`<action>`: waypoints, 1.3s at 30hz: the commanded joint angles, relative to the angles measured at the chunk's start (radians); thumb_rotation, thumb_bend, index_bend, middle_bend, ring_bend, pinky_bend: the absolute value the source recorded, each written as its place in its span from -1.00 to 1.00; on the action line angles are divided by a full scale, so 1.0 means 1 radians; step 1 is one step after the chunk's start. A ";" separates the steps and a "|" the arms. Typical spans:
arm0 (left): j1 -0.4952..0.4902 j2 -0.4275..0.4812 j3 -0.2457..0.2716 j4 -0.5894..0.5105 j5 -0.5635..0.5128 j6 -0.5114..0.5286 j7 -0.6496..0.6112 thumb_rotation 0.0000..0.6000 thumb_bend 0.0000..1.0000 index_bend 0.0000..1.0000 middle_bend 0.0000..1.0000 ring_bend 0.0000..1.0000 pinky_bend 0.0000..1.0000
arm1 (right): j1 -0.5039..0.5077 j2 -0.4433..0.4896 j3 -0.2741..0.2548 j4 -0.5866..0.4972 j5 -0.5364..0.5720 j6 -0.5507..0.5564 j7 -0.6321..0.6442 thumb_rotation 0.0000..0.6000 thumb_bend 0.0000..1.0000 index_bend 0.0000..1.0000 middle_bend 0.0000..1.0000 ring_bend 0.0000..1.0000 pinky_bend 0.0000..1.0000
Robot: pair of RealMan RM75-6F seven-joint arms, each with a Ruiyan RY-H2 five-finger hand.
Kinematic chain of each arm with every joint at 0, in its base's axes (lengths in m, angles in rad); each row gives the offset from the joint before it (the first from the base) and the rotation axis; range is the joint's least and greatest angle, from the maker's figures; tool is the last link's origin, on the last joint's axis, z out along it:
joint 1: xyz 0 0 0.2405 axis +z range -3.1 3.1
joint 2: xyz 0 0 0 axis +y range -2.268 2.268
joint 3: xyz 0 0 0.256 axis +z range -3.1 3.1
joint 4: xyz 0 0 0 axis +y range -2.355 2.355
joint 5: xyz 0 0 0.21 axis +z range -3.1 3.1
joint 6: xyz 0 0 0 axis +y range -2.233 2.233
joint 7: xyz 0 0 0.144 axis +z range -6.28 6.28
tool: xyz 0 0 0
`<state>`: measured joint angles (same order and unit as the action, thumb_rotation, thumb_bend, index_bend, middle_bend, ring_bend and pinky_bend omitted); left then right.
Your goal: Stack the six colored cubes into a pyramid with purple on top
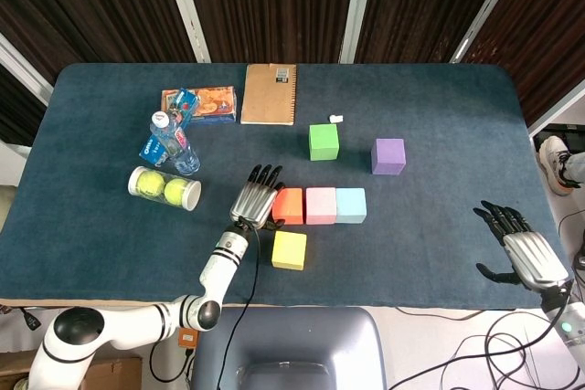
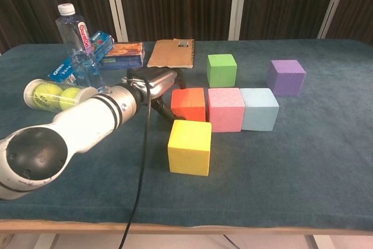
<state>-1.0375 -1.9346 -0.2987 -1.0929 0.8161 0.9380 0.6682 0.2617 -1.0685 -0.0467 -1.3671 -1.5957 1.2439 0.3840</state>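
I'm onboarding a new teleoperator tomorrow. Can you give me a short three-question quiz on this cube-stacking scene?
1. True or false: the purple cube already sits on top of another cube.
2. Which cube does the left hand touch? A) green cube B) orange cube C) yellow cube
3. Fill in: the pink cube lies between the orange cube and the ___ cube.

Key:
1. False; it stands alone on the table.
2. B.
3. Light blue.

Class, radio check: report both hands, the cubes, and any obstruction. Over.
Left hand against orange cube, fingers extended. Right hand open, off to the side. Orange, pink cube, blue cube in a row; nothing stacked. No obstruction.
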 commanded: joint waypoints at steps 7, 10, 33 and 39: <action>-0.006 -0.019 -0.009 0.024 -0.017 -0.022 -0.009 0.42 -0.30 -0.05 -0.91 -1.00 -0.83 | 0.001 0.002 -0.002 0.000 0.000 -0.005 0.002 1.00 -0.62 -1.00 -1.00 -1.00 -1.00; -0.008 -0.023 -0.011 0.030 -0.020 -0.028 -0.011 0.43 -0.30 -0.05 -0.91 -1.00 -0.83 | 0.000 0.004 -0.001 0.000 0.001 -0.004 0.005 1.00 -0.62 -1.00 -1.00 -1.00 -1.00; -0.026 -0.033 -0.012 0.047 -0.007 -0.051 -0.023 0.52 -0.29 -0.05 -0.91 -1.00 -0.83 | 0.000 0.006 -0.002 -0.001 0.005 -0.010 0.003 1.00 -0.62 -1.00 -1.00 -1.00 -1.00; -0.030 -0.037 -0.017 0.058 -0.011 -0.052 -0.022 0.56 -0.29 -0.05 -0.91 -1.00 -0.83 | -0.002 0.007 -0.001 0.000 0.005 -0.007 0.007 1.00 -0.62 -1.00 -1.00 -1.00 -1.00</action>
<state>-1.0676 -1.9718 -0.3156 -1.0356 0.8057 0.8860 0.6461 0.2599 -1.0615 -0.0477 -1.3672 -1.5902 1.2366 0.3905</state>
